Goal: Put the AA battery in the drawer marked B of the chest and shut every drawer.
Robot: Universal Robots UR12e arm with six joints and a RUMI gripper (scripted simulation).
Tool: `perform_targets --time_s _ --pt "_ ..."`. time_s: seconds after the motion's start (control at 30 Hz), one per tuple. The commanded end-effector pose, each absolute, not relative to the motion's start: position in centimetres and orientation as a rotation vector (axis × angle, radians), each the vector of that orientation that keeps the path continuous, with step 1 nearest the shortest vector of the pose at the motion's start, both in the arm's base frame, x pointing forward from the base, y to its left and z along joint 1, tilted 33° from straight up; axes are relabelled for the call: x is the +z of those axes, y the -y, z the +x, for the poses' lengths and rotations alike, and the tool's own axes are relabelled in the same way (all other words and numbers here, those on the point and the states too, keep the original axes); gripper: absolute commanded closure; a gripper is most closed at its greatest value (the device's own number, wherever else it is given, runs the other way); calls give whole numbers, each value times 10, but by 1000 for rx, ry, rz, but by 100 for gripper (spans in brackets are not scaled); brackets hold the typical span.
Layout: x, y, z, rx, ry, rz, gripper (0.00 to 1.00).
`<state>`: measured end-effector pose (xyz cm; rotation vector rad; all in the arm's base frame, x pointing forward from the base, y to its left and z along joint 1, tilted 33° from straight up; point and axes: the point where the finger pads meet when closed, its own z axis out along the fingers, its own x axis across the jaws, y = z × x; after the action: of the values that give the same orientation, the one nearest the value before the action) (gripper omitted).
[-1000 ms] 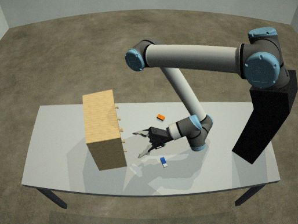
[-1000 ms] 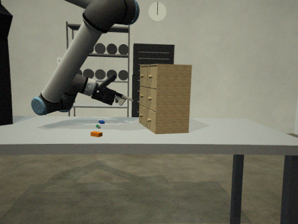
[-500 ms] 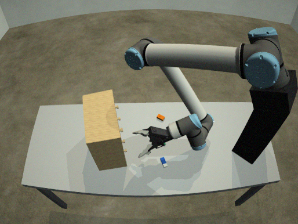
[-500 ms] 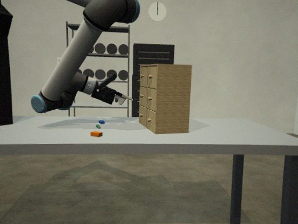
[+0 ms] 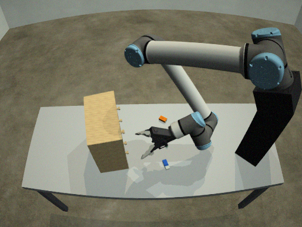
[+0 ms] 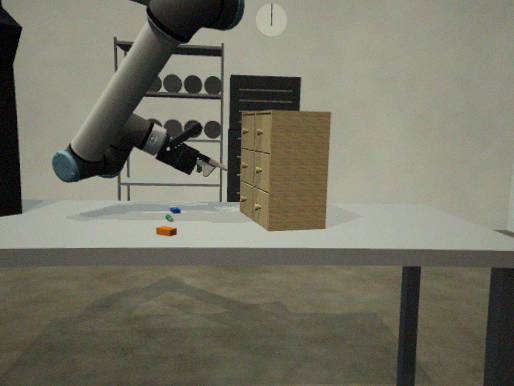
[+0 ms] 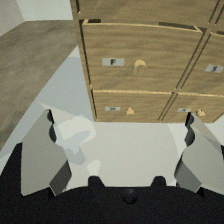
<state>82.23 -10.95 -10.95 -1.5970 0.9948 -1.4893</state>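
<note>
The wooden chest (image 5: 103, 120) (image 6: 300, 170) (image 7: 120, 42) stands upright on the table, its knobbed drawer fronts toward the arm. No drawer stands out visibly. In the wrist view one front reads F and another S; the two lower labels are too small to read, and I cannot make out a B. The AA battery appears to be the small green cylinder (image 6: 169, 218) lying on the table; the top view shows only a bit of green below the gripper. My gripper (image 5: 139, 146) (image 6: 216, 171) (image 7: 119, 111) is open and empty, above the table in front of the drawer fronts.
An orange block (image 5: 163, 119) (image 6: 166, 231) and a blue-and-white block (image 5: 165, 164) (image 6: 175, 210) lie on the table (image 5: 53, 164) (image 6: 400, 230) on opposite sides of the battery. The arm reaches in from the side opposite the chest. Shelving and a dark cabinet stand in the background.
</note>
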Motion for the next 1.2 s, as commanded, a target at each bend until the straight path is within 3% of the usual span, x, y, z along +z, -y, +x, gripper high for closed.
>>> perform_targets --time_s 0.0,1.17 --pt "-106 106 816 -1468 -1050 -1641 0" --pt "-82 96 763 -1242 -1548 -2002 0"
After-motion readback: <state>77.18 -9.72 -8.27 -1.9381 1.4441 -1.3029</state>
